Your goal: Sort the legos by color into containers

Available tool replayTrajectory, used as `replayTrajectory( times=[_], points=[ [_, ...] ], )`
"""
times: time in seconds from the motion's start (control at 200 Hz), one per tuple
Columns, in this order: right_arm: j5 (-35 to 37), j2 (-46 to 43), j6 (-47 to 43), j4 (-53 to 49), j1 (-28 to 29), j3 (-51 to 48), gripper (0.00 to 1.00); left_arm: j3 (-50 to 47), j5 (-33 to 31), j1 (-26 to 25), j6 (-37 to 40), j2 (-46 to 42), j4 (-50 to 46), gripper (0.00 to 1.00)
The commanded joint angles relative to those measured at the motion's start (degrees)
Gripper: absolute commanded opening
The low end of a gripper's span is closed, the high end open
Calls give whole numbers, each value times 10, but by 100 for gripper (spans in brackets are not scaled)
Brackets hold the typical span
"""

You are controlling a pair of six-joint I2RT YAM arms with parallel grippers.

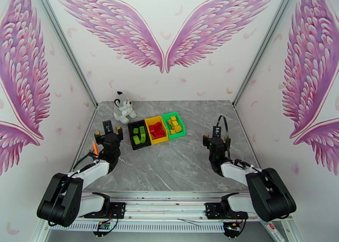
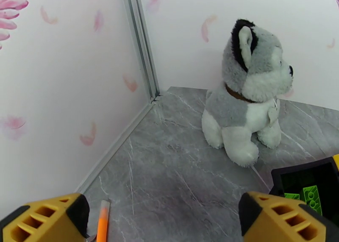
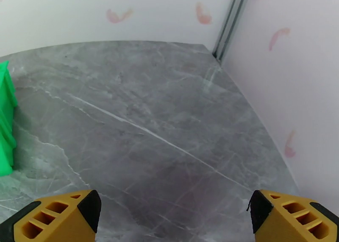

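Observation:
Three bins stand side by side at the table's middle back. The black bin holds green legos, the yellow bin holds red legos, and the green bin holds yellow legos. My left gripper is open and empty just left of the black bin, whose corner with green bricks shows in the left wrist view. My right gripper hangs open and empty to the right of the green bin. Its yellow fingertips are wide apart over bare table.
A grey-white plush husky sits at the back left, close behind the black bin, and it faces right in the left wrist view. Walls with metal corner posts close in the grey marble table on three sides.

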Motion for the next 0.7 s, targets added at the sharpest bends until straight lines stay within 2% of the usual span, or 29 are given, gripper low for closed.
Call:
replayTrajectory(
  times=[0.0, 0.04, 0.075, 0.11, 0.145, 0.2, 0.26, 0.315, 0.39, 0.49, 0.53, 0.595, 0.615, 0.66, 0.695],
  points=[
    [-55, 36, -12, 132, -10, -11, 99, 1, 36, 19, 25, 11, 42, 99],
    [-66, 58, 1, 149, -20, -13, 99, -3, 36, 25, 43, 23, 69, 99],
    [-84, 72, -8, 182, -24, -16, 100, 3, 54, 30, 36, 18, 43, 99],
    [-105, 66, -6, 148, -25, -8, 99, 1, 92, 40, 39, 17, 49, 99],
    [-114, 65, -2, 136, -31, -4, 99, -5, 94, 40, 45, 20, 73, 99],
    [-131, 79, -1, 164, -34, -16, 99, -17, 110, 43, 48, 19, 101, 99],
    [-119, 117, -11, 242, -34, -27, 100, -25, 117, 42, 53, 16, 113, 99],
    [-121, 90, 5, 166, -36, -11, 99, -38, 127, 38, 61, 13, 133, 99],
    [-122, 104, 0, 174, -38, -4, 99, -43, 114, 28, 66, 5, 126, 99],
    [-121, 101, 2, 163, -39, 0, 99, -34, 78, 24, 35, 12, 64, 99],
    [-121, 99, 3, 159, -38, 0, 99, -62, 82, 30, 23, 47, 120, 99],
    [-121, 99, 4, 159, -38, 0, 99, -131, 106, 29, 48, 136, 359, 99],
    [-121, 100, 3, 161, -38, 0, 99, -142, 110, 30, 50, 158, 405, 99],
    [-122, 98, 3, 157, -38, 0, 99, -141, 124, 28, 59, 183, 430, 99],
    [-121, 98, 4, 156, -39, 1, 99, -136, 118, 24, 58, 174, 405, 99]
  ],
)
